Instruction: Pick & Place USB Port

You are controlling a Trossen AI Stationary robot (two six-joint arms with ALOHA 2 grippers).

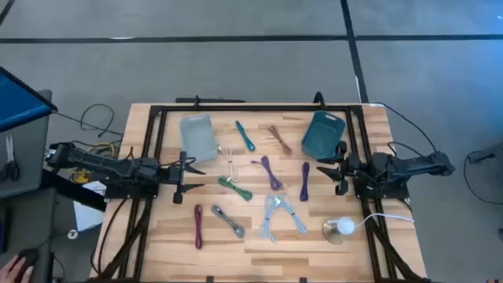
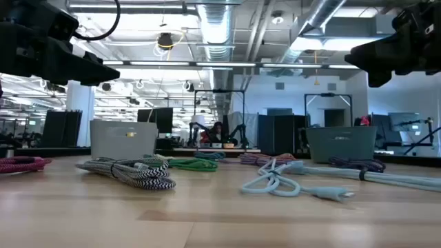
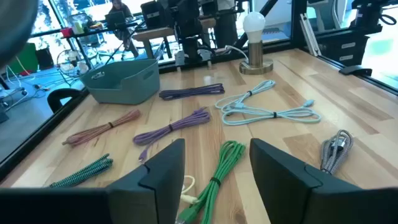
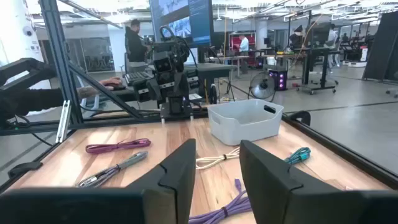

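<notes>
- Your cables lie loose across the table point(image 1: 259, 244), between the two arms, none of them held.
- Near the left gripper point(image 1: 191, 179) you have the green cable point(image 1: 236, 188) just ahead of its fingertips, with a white cable point(image 1: 229, 162) beside it.
- In front of those lie the maroon cable point(image 1: 198, 226), the grey braided cable point(image 1: 227, 221) and the light blue cable point(image 1: 279, 215).
- Mid-table you see two purple cables point(image 1: 270, 172), one of them closer to the right gripper point(image 1: 325, 170).
- Toward the back sit a teal cable point(image 1: 245, 135) and a reddish cable point(image 1: 279, 139).
- The grey bin point(image 1: 198, 136) stands at the back on the left; the teal bin point(image 1: 323, 132) at the back on the right.
- A bulb lamp point(image 1: 340, 229) stands at the front right.
- Left gripper: fingers spread, empty, above the wood.
- Right gripper: fingers apart, nothing between them, next to the teal bin.
- A person point(image 4: 133, 38) stands in the room beyond.
</notes>
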